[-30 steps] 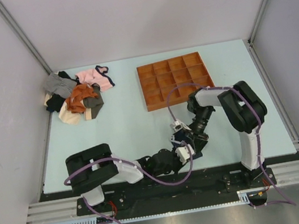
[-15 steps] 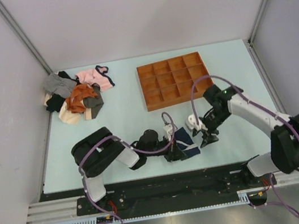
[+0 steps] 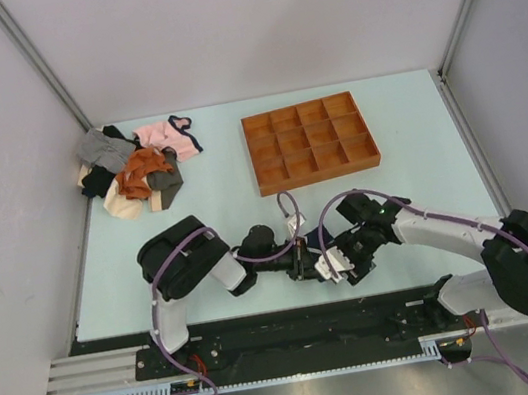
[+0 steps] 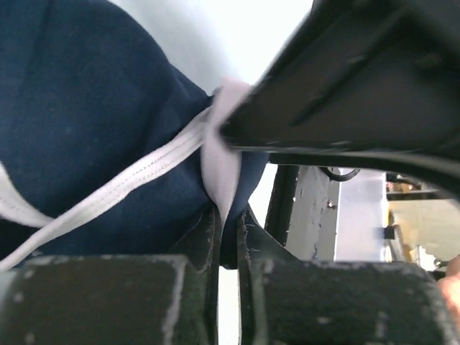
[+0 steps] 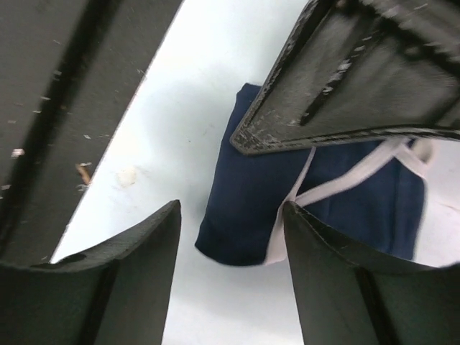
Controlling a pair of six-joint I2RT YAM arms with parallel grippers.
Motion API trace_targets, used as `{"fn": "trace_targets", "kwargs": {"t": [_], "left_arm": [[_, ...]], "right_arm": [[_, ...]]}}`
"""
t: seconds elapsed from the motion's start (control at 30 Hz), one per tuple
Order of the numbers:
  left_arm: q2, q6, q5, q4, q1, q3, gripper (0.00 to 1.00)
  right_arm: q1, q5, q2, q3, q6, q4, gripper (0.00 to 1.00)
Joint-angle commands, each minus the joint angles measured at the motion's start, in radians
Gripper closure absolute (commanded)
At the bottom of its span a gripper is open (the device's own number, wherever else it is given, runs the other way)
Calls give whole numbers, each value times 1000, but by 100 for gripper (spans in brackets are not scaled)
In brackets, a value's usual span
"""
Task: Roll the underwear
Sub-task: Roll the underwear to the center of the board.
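The underwear [image 4: 93,122] is navy blue with white trim and lies bunched on the table near its front edge. My left gripper [image 4: 228,221] is shut on a fold of its edge, navy cloth and white trim pinched between the jaws. My right gripper [image 5: 231,210] is open, its fingers either side of the folded end of the underwear [image 5: 251,201], just above the table. In the top view the left gripper [image 3: 306,262] and right gripper [image 3: 335,265] meet tip to tip and hide most of the garment.
A wooden tray [image 3: 310,141] with several compartments stands behind the grippers. A pile of garments [image 3: 138,173], pink, orange and grey, lies at the back left. The table's front edge is just below the grippers.
My right gripper has turned and is now over the underwear next to the left gripper. The left gripper keeps its hold and has barely shifted.
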Motion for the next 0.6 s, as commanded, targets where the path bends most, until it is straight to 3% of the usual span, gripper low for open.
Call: {"fn": "trace_targets", "kwargs": {"t": [0.0,0.2,0.33,0.47,0.57], "left_arm": [[40,-38,-48,-63,14,-51,88],[-116,-39,-129,130,27,-160,54],[-303,93,-224,106,29,-255,46],[-486,258,-289,99,15,-370,42],[-607,415,-312,77,-52,-427,32]], "right_arm": [[17,89,80,-17,21,105,44],[23,91,152,-8,59,90,67],[-14,-3,185,79,53,-33,80],[-55,-128,267,194,45,-235,85],[-71,-213,341,295,33,-398,86]]}}
